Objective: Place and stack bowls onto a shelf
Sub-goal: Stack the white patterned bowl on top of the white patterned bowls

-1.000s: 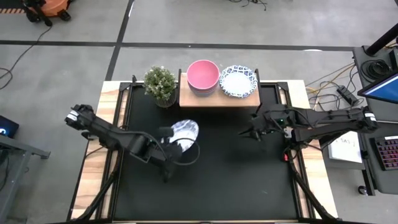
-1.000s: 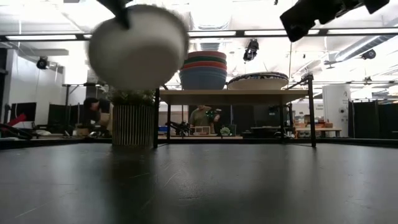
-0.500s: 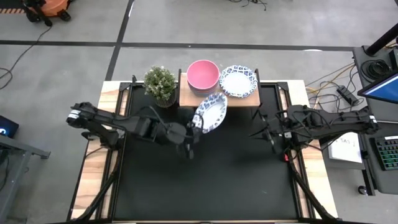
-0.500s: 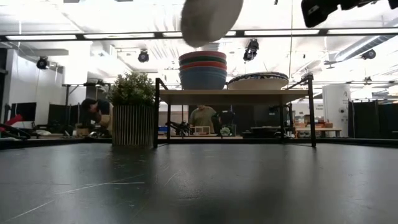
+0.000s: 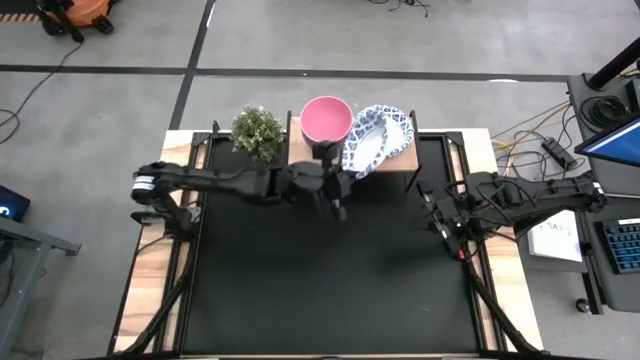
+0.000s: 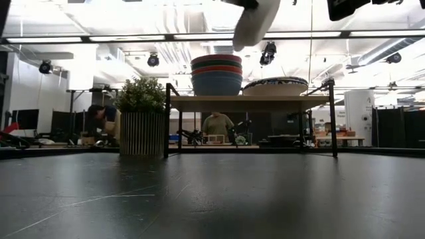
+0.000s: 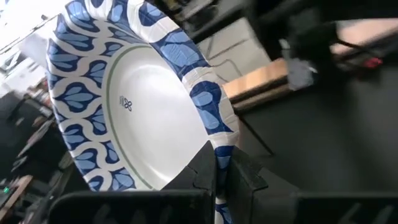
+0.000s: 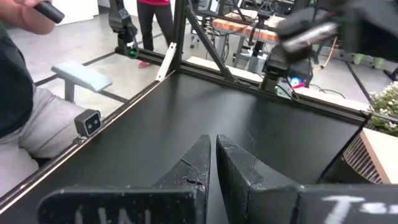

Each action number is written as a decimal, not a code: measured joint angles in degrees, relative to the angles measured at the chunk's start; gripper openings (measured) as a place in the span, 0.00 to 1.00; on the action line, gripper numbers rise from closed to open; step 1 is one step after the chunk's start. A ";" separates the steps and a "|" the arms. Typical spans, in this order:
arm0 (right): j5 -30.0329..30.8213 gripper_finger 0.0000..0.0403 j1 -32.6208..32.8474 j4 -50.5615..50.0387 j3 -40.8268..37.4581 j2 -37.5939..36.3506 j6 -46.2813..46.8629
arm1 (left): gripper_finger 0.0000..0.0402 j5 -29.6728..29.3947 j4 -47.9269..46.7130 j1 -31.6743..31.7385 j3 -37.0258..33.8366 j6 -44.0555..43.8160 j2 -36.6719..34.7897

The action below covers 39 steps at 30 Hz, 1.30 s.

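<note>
From overhead I see my left gripper (image 5: pixel 343 186) clamped on the rim of a white paper bowl with a blue-patterned rim (image 5: pixel 362 148), tilted above the light-wood shelf (image 5: pixel 400 160) and hiding part of the patterned bowl (image 5: pixel 397 130) there, while my right gripper (image 5: pixel 433 212) waits clenched over the black surface (image 5: pixel 330 270).

Left pincer (image 5: pixel 338 187) is clamped on the rim of a tilted patterned bowl (image 5: pixel 362 150), held over the shelf (image 5: pixel 410 158) at 12 o'clock, overlapping another patterned bowl (image 5: pixel 397 130). Pink bowl (image 5: pixel 326 118) beside it. Plant (image 5: pixel 257 132) at 11. Right pincer (image 5: pixel 437 220), closed, at 3 over the table (image 5: pixel 330 280).
</note>
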 joint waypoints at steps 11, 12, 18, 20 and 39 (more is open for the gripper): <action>0.02 0.04 0.67 -0.96 0.00 -1.19 -0.19 | 0.00 -0.02 -4.75 6.11 16.11 -1.54 12.14; 0.01 0.04 0.67 -1.10 0.00 -1.39 -0.21 | 0.00 -0.02 -5.51 6.36 17.33 -1.52 12.93; 0.02 0.04 0.67 -2.73 0.00 -2.03 -0.78 | 0.00 -1.16 -6.54 7.43 21.64 -2.82 16.35; 0.02 0.04 0.67 -2.88 0.00 -2.15 -0.78 | 0.00 -2.24 -6.46 7.96 22.21 -2.90 16.97; 0.02 0.04 0.67 -2.86 -0.02 -2.23 -1.59 | 0.14 -0.87 -3.03 11.42 22.17 -4.26 19.61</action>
